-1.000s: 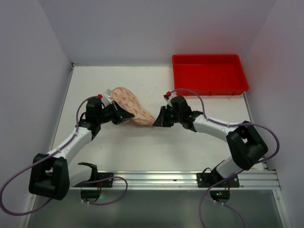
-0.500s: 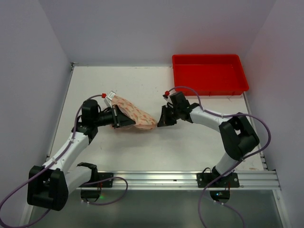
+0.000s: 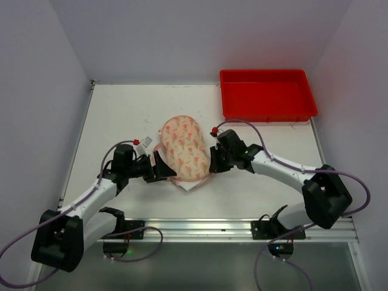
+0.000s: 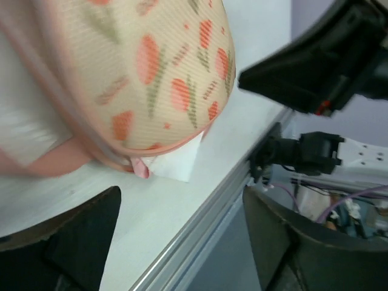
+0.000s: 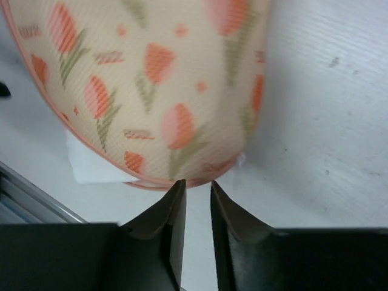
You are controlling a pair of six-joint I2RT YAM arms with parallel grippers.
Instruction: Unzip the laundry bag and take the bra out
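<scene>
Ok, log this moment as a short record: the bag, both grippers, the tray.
laundry bag: lying on the table between the two grippers, printed side up, white label poking out under its near end
zip: not visible, so cannot tell if opened
bra: none in view
left gripper: open wide beside the bag's near left edge, holding nothing
right gripper: nearly closed, tips at the bag's pink trim, nothing seen between them
red tray: far right corner, apart from the bag
</scene>
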